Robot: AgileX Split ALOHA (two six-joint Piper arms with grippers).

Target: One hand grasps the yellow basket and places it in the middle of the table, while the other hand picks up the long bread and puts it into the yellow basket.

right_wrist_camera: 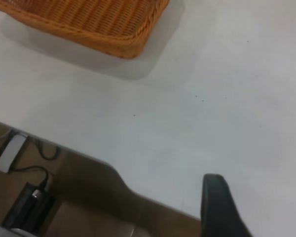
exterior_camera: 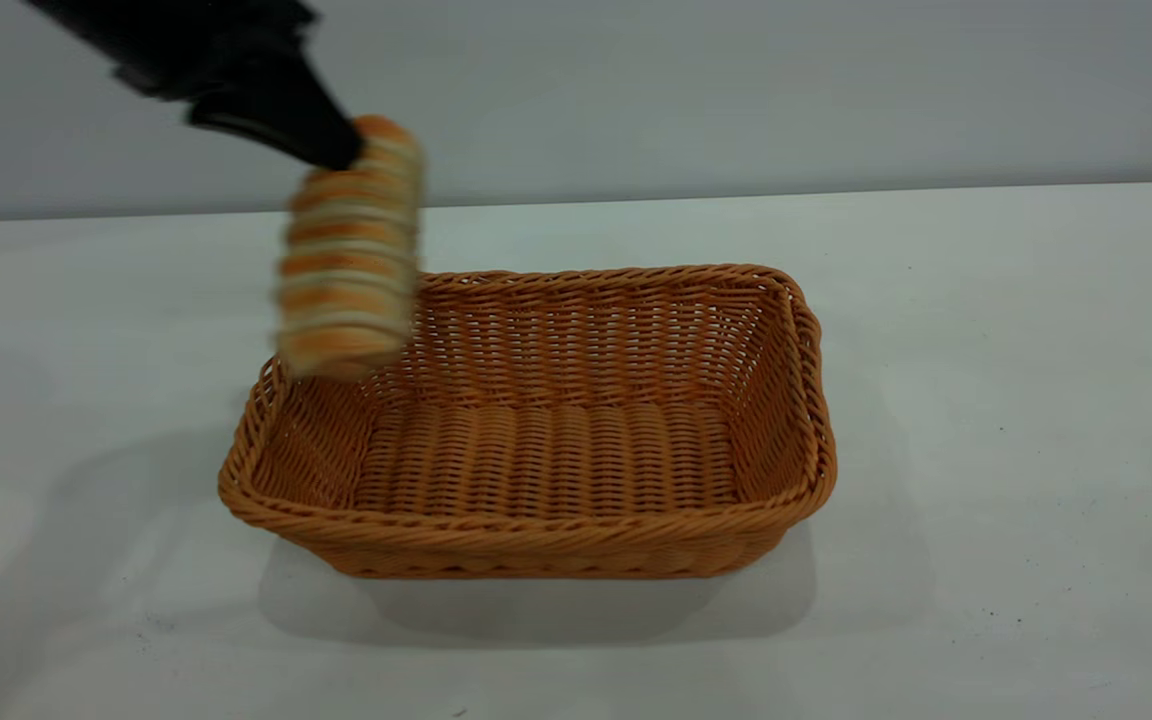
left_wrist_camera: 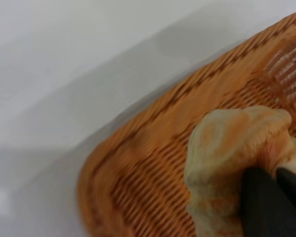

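Note:
The yellow basket (exterior_camera: 536, 535) stands empty at the middle of the white table (exterior_camera: 986, 400). My left gripper (exterior_camera: 334, 150) is shut on the top end of the long bread (exterior_camera: 351, 250). The bread hangs almost upright above the basket's far left corner, clear of the rim. In the left wrist view my left gripper (left_wrist_camera: 276, 174) pinches the bread (left_wrist_camera: 222, 153) over the basket's wall (left_wrist_camera: 138, 168). My right gripper (right_wrist_camera: 261, 210) is open and empty, above bare table off to the side of the basket (right_wrist_camera: 89, 19); it is outside the exterior view.
A grey wall (exterior_camera: 736, 90) runs behind the table. In the right wrist view the table's edge (right_wrist_camera: 113, 170) shows, with the floor, cables and a black box (right_wrist_camera: 29, 205) below it.

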